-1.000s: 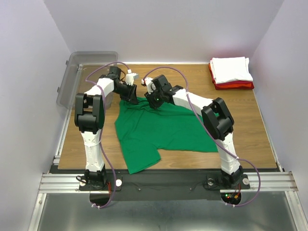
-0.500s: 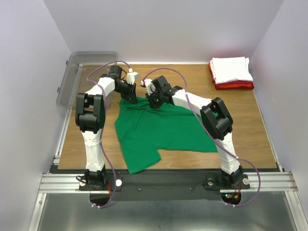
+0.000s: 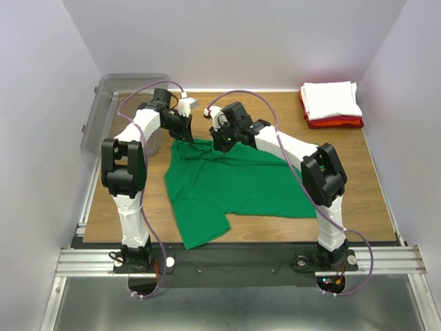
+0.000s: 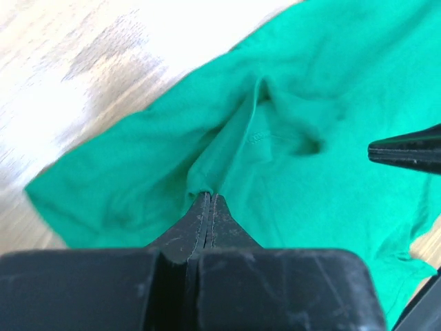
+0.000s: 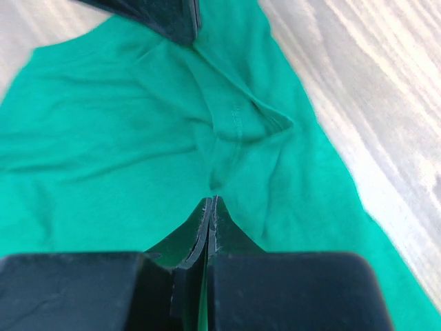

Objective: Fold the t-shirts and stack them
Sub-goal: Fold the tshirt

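Green t-shirt (image 3: 234,186) lies spread on the worktop (image 3: 372,193), left of centre. One lobe of cloth reaches almost to the near edge; the rest is flat with shallow wrinkles.

Both hands are at the shirt's far edge, close together but not touching.
- Left hand (image 4: 209,198): fingers pressed together, pinching a raised ridge of green cloth at the tips. A stitched seam runs up from the pinch.
- Right hand (image 5: 210,203): fingers likewise pressed together, just above a fold of the same shirt. The cloth puckers just beyond the tips.

Far right corner: white t-shirt (image 3: 332,98) folded to a rectangle, lying on top of the folded red t-shirt (image 3: 337,123).

Far left corner: clear grey bin (image 3: 103,103), overhanging the left edge.
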Robot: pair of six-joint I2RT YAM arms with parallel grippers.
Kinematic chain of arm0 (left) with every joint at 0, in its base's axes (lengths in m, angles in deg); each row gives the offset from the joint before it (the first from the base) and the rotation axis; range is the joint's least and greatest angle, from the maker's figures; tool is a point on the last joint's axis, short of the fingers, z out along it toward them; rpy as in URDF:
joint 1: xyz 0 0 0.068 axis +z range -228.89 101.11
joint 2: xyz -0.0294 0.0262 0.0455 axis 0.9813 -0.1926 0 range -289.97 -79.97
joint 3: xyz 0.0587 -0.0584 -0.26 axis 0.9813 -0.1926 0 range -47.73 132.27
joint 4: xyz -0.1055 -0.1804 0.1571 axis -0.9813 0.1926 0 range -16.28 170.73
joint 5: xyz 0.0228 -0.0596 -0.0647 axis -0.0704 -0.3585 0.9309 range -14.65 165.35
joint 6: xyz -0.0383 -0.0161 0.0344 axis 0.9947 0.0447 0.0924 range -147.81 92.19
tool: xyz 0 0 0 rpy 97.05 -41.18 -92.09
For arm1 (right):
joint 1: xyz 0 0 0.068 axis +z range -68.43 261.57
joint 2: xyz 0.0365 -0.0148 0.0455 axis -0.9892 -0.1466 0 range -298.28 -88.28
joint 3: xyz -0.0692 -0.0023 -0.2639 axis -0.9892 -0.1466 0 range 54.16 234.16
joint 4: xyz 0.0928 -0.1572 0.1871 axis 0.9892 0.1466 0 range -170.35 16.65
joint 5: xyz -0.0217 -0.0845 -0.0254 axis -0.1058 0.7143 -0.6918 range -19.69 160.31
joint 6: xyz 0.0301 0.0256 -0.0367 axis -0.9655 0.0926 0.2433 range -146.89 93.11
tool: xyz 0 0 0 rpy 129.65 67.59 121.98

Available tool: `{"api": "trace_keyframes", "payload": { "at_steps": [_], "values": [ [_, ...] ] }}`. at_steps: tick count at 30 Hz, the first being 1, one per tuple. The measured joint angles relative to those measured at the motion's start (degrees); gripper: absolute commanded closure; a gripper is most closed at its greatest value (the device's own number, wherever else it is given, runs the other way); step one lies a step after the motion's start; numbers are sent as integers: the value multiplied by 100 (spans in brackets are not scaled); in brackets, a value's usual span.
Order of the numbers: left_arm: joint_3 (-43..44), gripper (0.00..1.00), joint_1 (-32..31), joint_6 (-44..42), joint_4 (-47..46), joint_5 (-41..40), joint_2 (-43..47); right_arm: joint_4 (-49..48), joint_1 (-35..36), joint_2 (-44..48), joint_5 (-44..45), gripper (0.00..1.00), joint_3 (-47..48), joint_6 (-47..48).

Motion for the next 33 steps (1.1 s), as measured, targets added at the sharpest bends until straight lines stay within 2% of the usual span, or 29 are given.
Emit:
{"api": "trace_keyframes", "payload": {
  "at_steps": [10,12,17,20,25,30,33],
  "values": [
    [-785,100,2,-247,138,-173,1093,4,0,417,-501,99,-717,-85],
    [-999,100,2,-313,282,-177,1200,33,0,420,-557,95,-800,-107],
    [-1637,100,2,-463,437,-205,1427,52,0,551,-662,77,-970,-299],
    [-1816,100,2,-479,531,-247,1491,59,0,673,-680,77,-1082,-455],
    [-1637,100,2,-428,540,-254,1432,-28,144,756,-334,79,-1237,-605],
    [-704,100,2,-341,444,-254,863,-83,435,756,136,77,-1266,-612],
    [-310,100,4,-289,385,-240,446,-173,551,756,372,72,-1266,-601]
  ]
}}
